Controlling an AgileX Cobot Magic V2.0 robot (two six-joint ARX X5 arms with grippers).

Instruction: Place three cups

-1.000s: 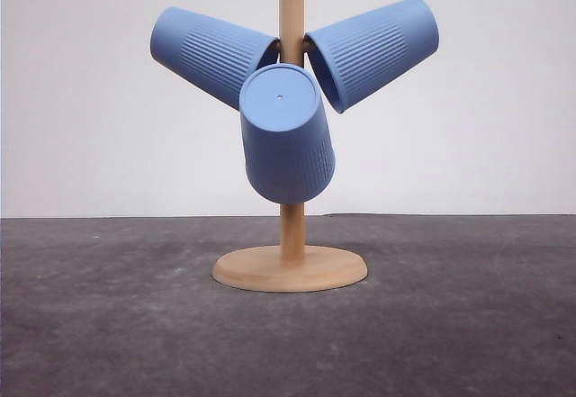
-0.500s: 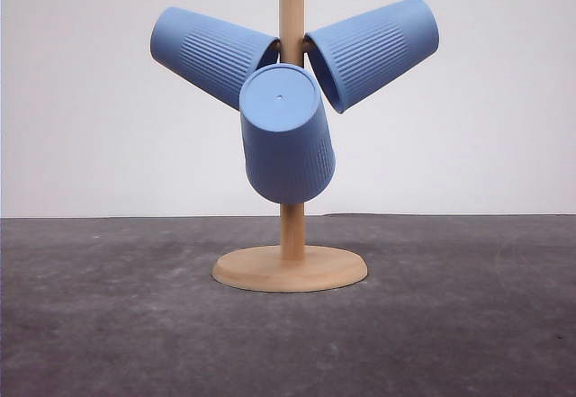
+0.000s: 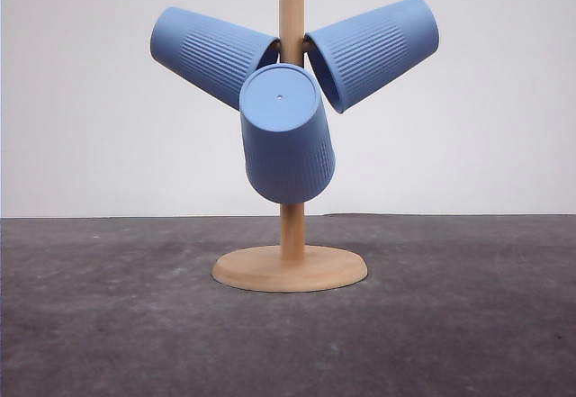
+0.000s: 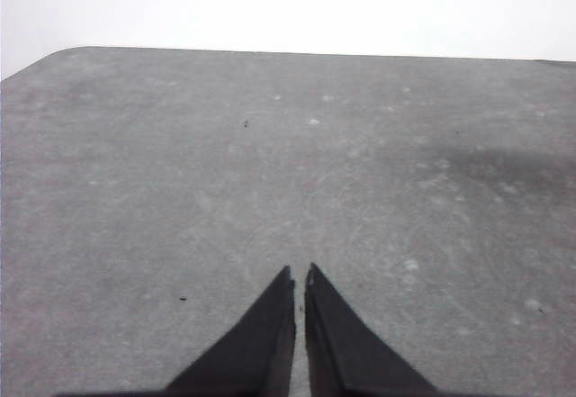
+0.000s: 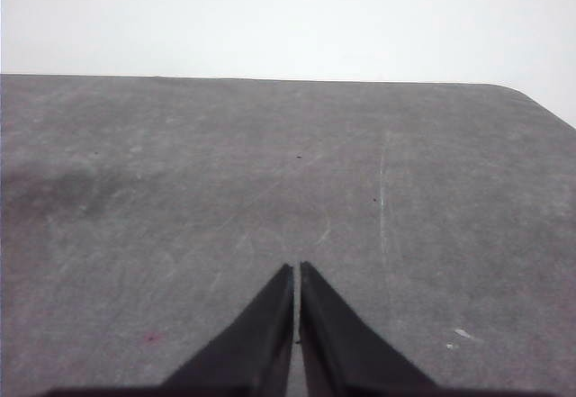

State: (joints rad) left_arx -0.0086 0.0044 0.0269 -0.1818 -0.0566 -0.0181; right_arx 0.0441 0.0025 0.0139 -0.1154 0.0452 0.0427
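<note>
Three cups (image 3: 286, 136) hang on one wooden stand (image 3: 290, 267); left gripper (image 4: 300, 275) and right gripper (image 5: 297, 270) clenched, empty

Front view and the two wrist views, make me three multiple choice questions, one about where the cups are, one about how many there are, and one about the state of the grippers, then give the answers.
1. Where are the cups?
A. Hung on the wooden stand
B. Standing on the table
C. Stacked in a gripper

2. How many blue cups are there?
A. One
B. Two
C. Three

3. How are the two grippers?
A. Both wide open
B. Both shut and holding nothing
C. Each shut on a cup

Answers:
1 A: the left cup, the right cup and the front cup hang off the wooden stand, above the table.
2 C: three cups show in the front view.
3 B: the left gripper and right gripper have their fingertips together over bare table.
</note>
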